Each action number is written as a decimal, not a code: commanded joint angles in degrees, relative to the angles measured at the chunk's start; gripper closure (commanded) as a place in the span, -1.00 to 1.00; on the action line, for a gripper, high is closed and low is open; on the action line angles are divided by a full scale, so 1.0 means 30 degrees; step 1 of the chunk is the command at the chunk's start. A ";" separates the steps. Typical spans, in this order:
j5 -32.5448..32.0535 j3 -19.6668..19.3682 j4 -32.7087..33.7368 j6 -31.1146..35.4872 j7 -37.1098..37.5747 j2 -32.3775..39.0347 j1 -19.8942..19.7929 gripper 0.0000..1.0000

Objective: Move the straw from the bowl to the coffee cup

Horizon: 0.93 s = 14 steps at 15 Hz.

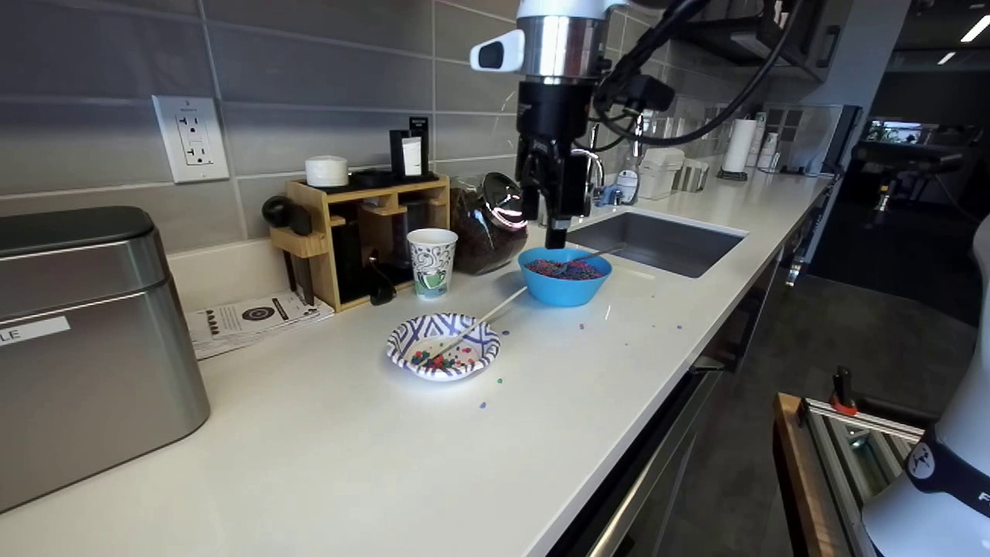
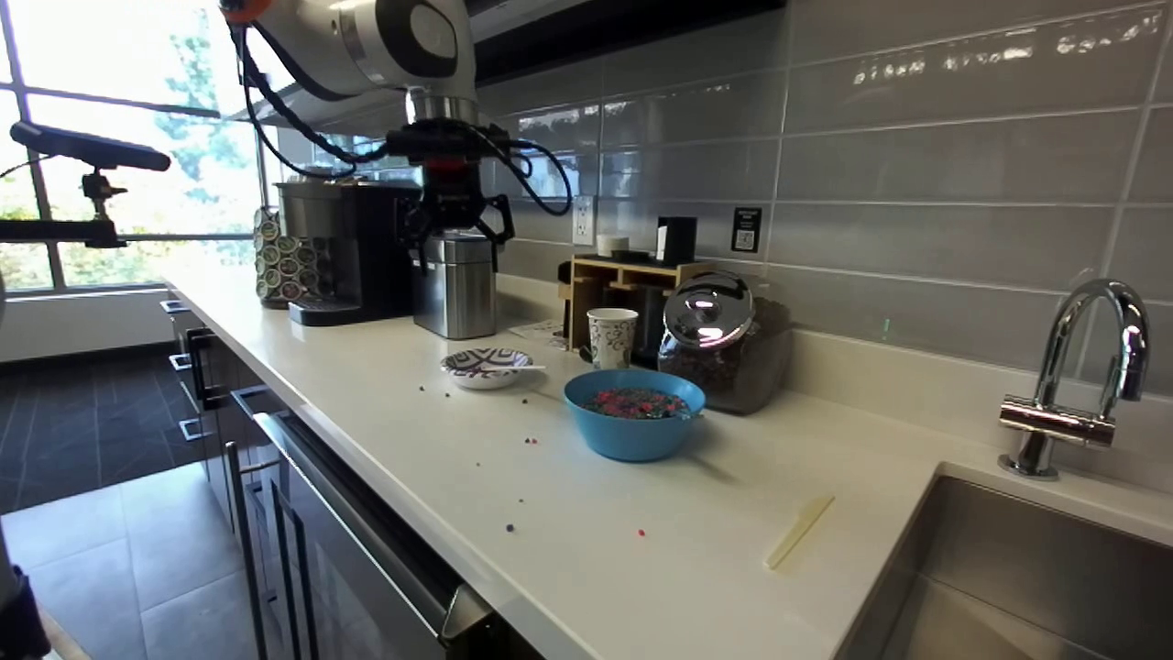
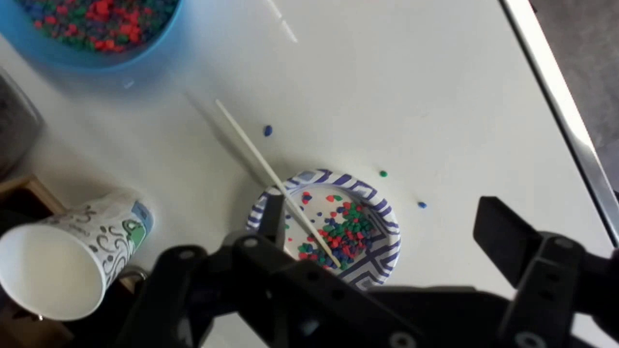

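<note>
Straw [image 3: 252, 146] rests in bowl [image 3: 387, 217], one end jutting out; gripper [image 3: 382, 212] hangs aloft, jaws wide apart, grasping nothing.

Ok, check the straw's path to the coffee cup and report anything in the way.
Nothing visible stands between the straw and the coffee cup; the blue bowl sits off to the side of that path.

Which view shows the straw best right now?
The wrist view: the straw shows large, end to end, one tip inside the blue-and-white bowl, the other jutting outside. Both exterior views show the straw smaller, as a thin line, its inner end harder to make out.
</note>
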 commanded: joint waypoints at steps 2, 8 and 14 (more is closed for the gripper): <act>-0.0917 0.0235 0.1121 0.3273 -0.3419 0.2822 0.0091 -1.00; -0.0330 0.0560 0.0845 0.3902 -0.3751 0.3041 -0.0180 -1.00; 0.0550 0.0691 0.0688 0.5607 -0.4740 0.4086 -0.0040 -1.00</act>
